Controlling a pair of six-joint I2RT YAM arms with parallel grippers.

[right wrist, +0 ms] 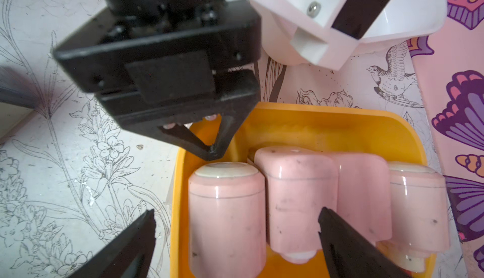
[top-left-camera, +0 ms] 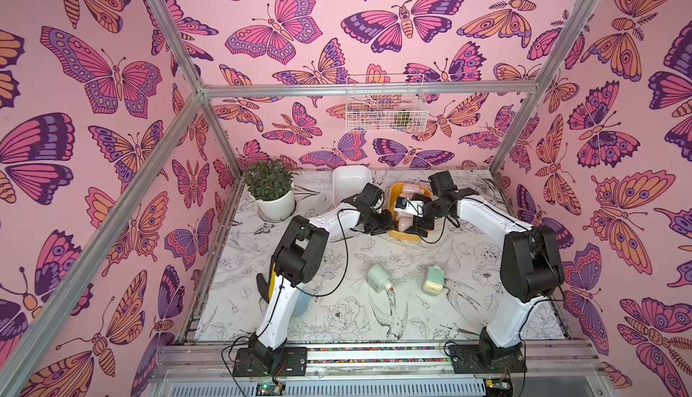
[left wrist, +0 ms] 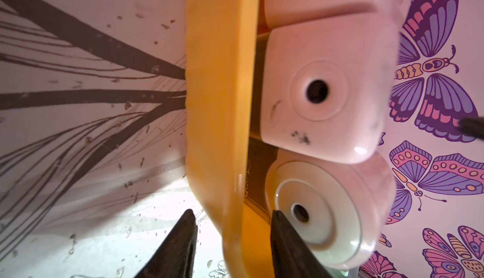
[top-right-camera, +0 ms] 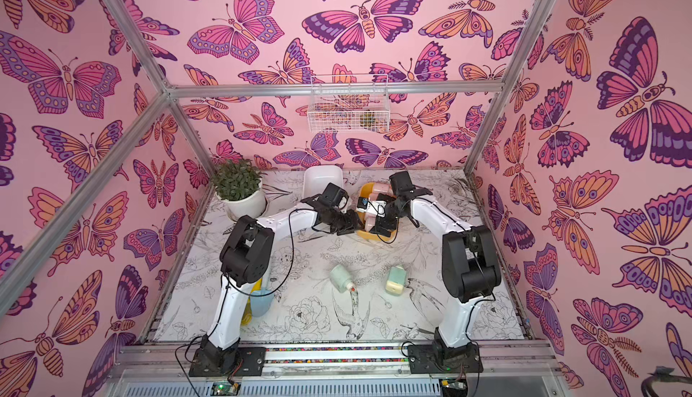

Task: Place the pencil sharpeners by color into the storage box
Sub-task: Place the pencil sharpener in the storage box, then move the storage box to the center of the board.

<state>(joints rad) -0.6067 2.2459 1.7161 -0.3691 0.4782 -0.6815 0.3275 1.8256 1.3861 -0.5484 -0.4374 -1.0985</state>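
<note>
Right hand (right wrist: 235,240) hangs over the yellow storage box (right wrist: 327,122) with its fingers spread wide and nothing between them; one fingertip is outside the box wall and the other sits just in front of the pink sharpeners (right wrist: 296,198), so lifting away at an angle could catch one and tip it. Four pink ones lie packed side by side in the box, touching, which leaves little slack for a nudge. Left hand (left wrist: 233,240) is partly closed across the box's wall, one finger outside and one inside close against a pink sharpener; if it pulls before letting go, I judge the whole box would drag or tilt. Both hands are crowded at the same box, so a collision between them is the nearer risk. Two green sharpeners (top-left-camera: 380,277) (top-left-camera: 433,280) lie on the counter (top-left-camera: 337,320), well apart from the box and yet to be sorted.
</note>
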